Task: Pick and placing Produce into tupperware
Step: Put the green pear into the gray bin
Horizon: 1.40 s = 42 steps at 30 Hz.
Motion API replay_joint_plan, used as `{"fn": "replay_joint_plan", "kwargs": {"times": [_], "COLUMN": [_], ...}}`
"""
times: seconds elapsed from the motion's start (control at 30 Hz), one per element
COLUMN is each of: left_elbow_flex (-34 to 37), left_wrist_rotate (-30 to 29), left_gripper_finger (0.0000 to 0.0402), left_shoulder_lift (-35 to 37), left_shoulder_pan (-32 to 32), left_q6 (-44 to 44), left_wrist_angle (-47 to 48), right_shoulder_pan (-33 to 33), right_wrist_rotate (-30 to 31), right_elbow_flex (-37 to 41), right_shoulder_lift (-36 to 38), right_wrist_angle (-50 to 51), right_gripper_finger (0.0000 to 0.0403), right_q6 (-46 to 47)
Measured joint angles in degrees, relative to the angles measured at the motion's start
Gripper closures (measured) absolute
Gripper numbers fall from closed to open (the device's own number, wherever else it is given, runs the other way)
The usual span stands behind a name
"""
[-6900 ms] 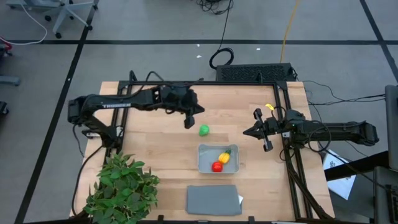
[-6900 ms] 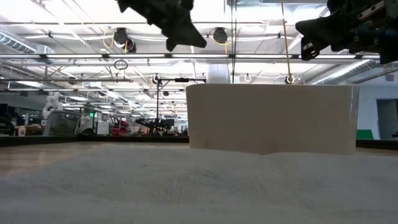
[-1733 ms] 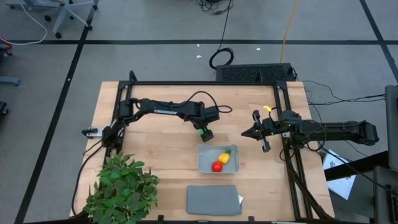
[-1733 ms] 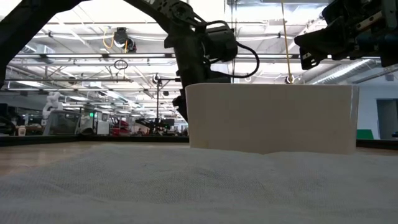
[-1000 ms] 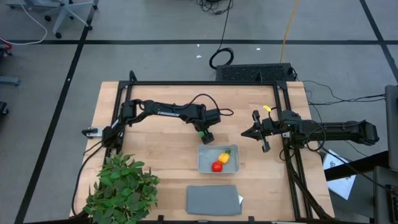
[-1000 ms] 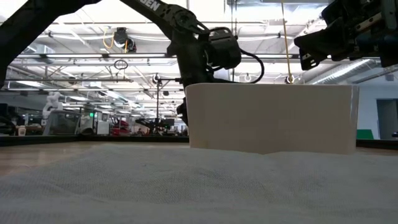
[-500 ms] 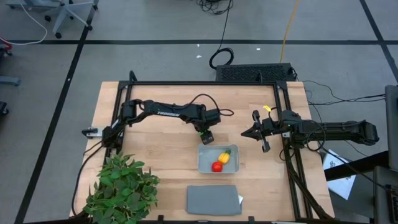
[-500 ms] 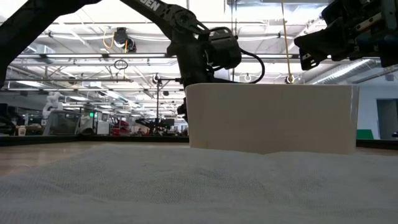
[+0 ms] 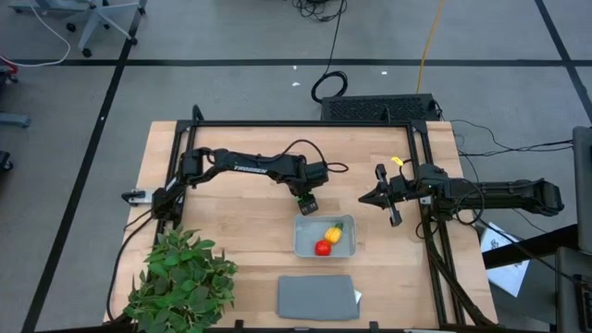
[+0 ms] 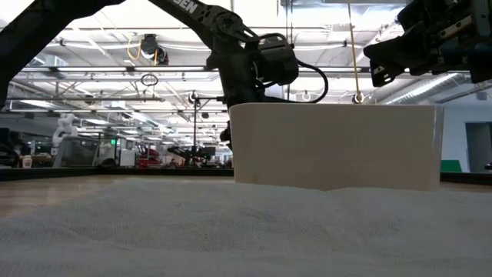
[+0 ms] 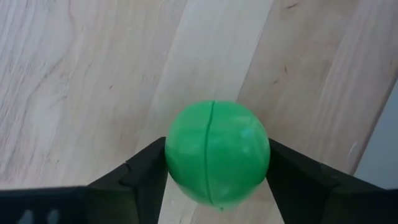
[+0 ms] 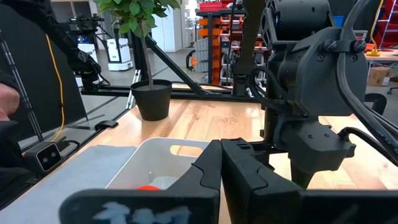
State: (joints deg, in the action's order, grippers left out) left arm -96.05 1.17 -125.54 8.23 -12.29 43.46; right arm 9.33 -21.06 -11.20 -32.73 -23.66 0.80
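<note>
The green round produce (image 11: 216,152) sits low over the wooden table, just beyond the far left corner of the tupperware (image 9: 301,242). My left gripper (image 9: 308,200) points steeply down and is shut on it. In the low view the tupperware's wall (image 10: 334,146) hides those fingers. The yellow produce (image 9: 333,233) and the red produce (image 9: 323,247) lie inside the tupperware. My right gripper (image 9: 380,196) waits shut and level above the table's right side, holding nothing. My left gripper pinches the green ball between its two fingers (image 11: 144,171), one on each opposite side of its widest part (image 11: 177,155). The fingers come from above, slanting steeply down. Whether the ball's underside still touches the wood cannot be told.
A flat grey cloth (image 9: 317,296) lies near the front edge, below the tupperware. A leafy potted plant (image 9: 180,277) fills the near left corner. Black frame rails (image 9: 296,123) run along the far edge and both sides. Bare wood lies left of the tupperware.
My left gripper sank a long way toward the green ball behind the tupperware's far wall, then kept still over it. My right arm has not moved.
</note>
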Motion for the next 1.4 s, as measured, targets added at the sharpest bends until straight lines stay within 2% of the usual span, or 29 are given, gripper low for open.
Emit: {"fn": "replay_joint_plan", "kwargs": {"times": [0.5, 0.97, 1.4], "left_elbow_flex": [-0.09, -0.09, -0.09], "left_wrist_rotate": [-0.04, 0.48, 1.36], "left_gripper_finger": [0.0163, 0.0163, 0.0163], "left_shoulder_lift": [1.23, 10.02, 16.13], "left_shoulder_pan": [1.39, 2.74, 0.76], "left_q6": [2.06, 3.47, 5.11], "left_wrist_angle": [1.09, 1.71, -0.51], "right_shoulder_pan": [0.01, 0.01, 0.02], "right_wrist_rotate": [0.00, 0.01, 0.00], "right_elbow_flex": [0.00, 0.00, 0.00], "right_shoulder_lift": [-0.01, -0.02, -0.02], "right_wrist_angle": [0.00, 0.35, -0.05], "right_gripper_finger": [0.0403, 0.0403, 0.0403], "right_q6": [-0.24, -1.53, -1.51]}}
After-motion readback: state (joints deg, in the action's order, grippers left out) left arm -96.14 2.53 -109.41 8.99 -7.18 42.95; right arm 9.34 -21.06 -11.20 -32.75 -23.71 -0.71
